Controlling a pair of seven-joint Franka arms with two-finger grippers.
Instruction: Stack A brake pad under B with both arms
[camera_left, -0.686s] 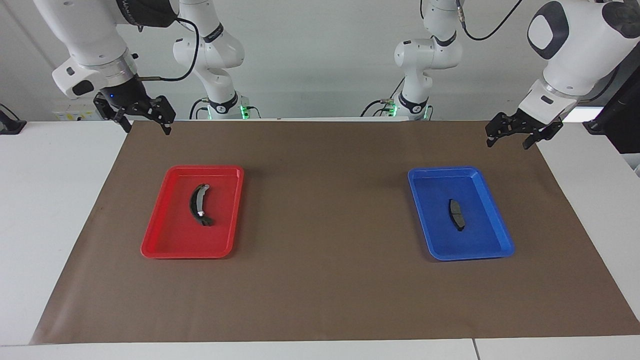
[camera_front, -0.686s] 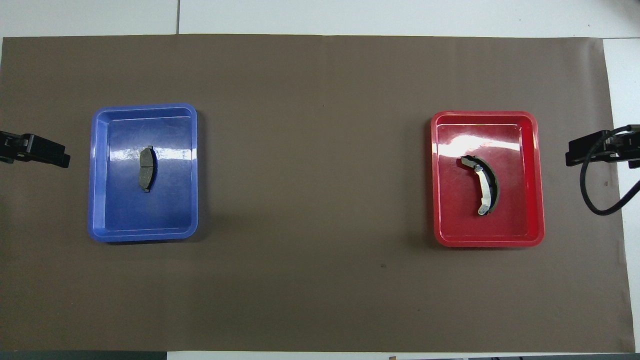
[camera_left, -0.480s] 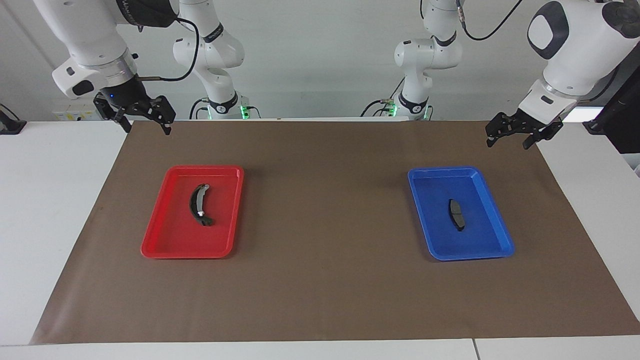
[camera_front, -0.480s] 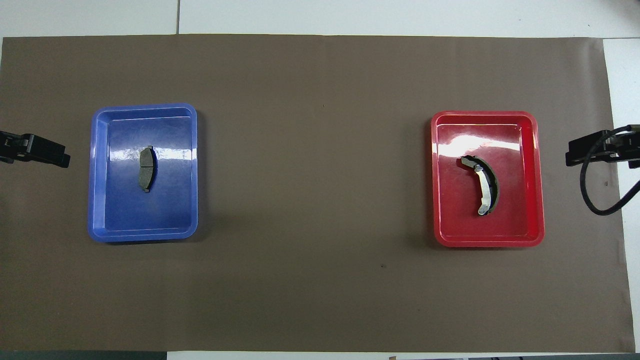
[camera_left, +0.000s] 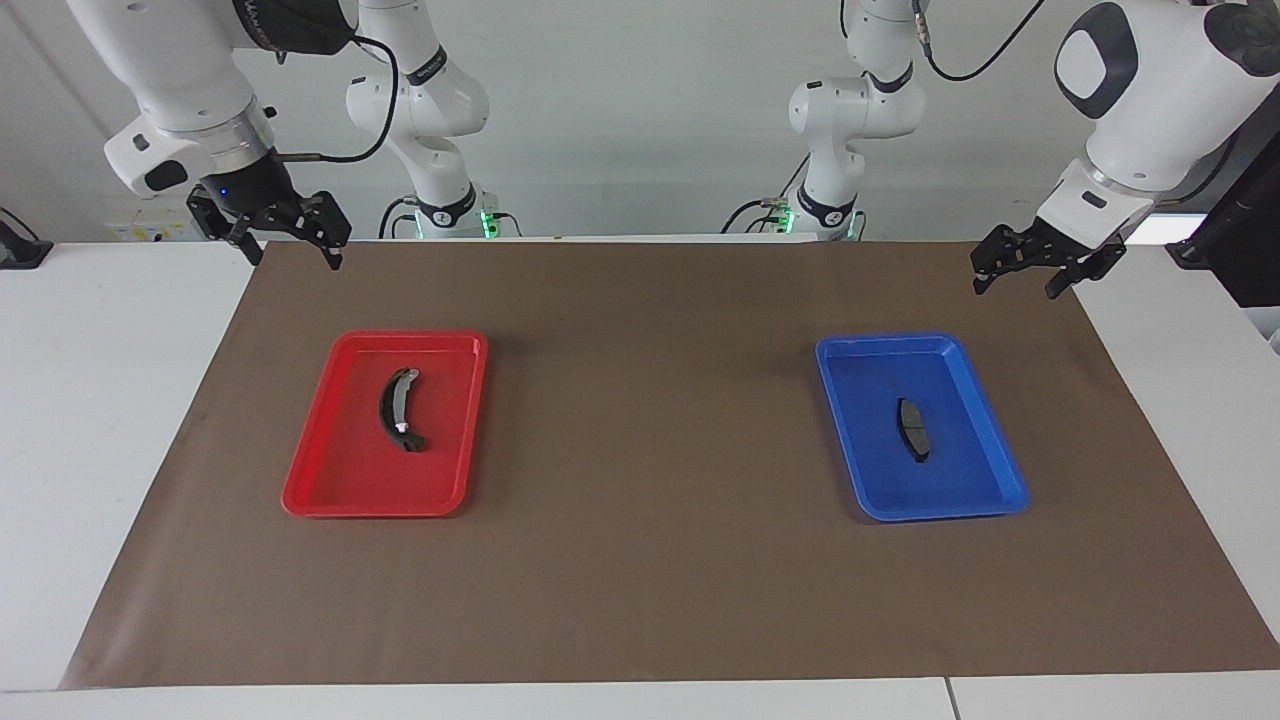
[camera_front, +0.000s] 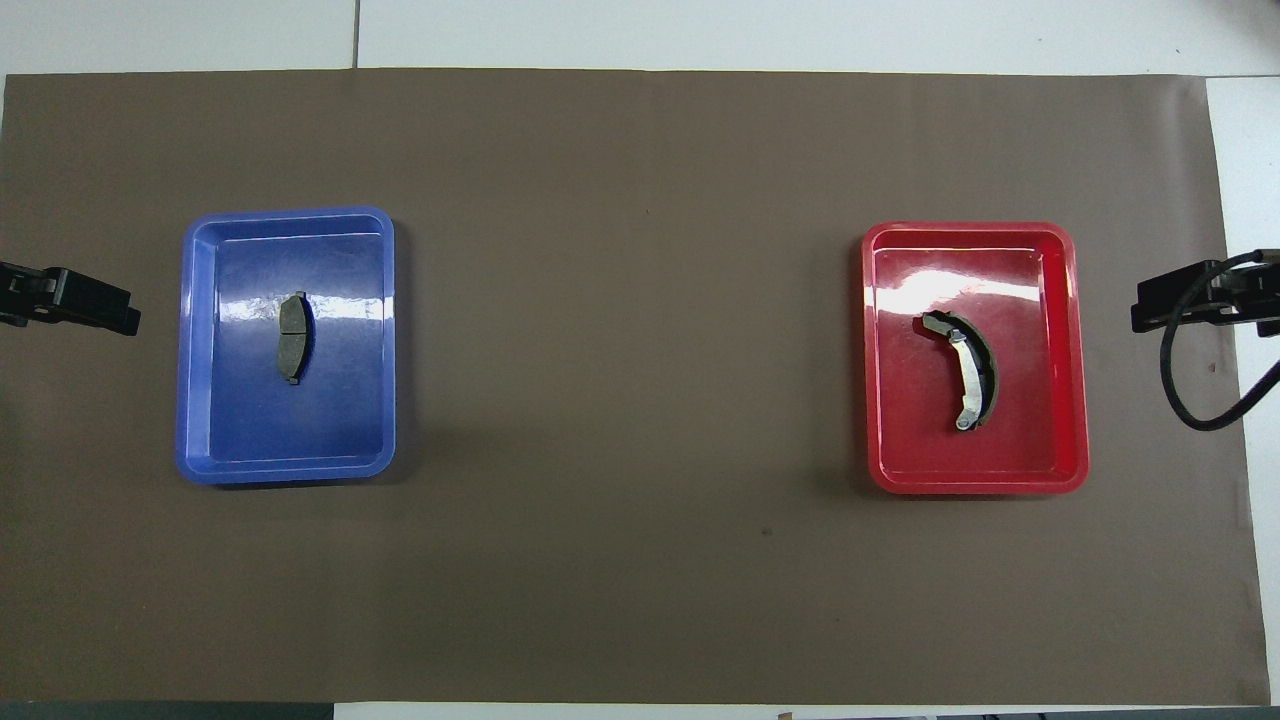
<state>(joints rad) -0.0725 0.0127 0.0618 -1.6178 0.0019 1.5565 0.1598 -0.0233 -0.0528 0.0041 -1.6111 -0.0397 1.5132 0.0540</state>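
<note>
Both claws hang apart: left gripper (camera_left: 1023, 275) and right gripper (camera_left: 291, 243) raised above the brown mat (camera_left: 650, 560), holding nothing.

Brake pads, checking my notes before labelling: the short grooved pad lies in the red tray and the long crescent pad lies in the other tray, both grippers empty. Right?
Not quite. The overhead view shows the short grooved pad in the blue tray; the long crescent pad lies in the red tray. Both grippers are empty.

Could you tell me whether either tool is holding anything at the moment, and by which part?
Nothing is held: left tool and right tool hang open and empty.
</note>
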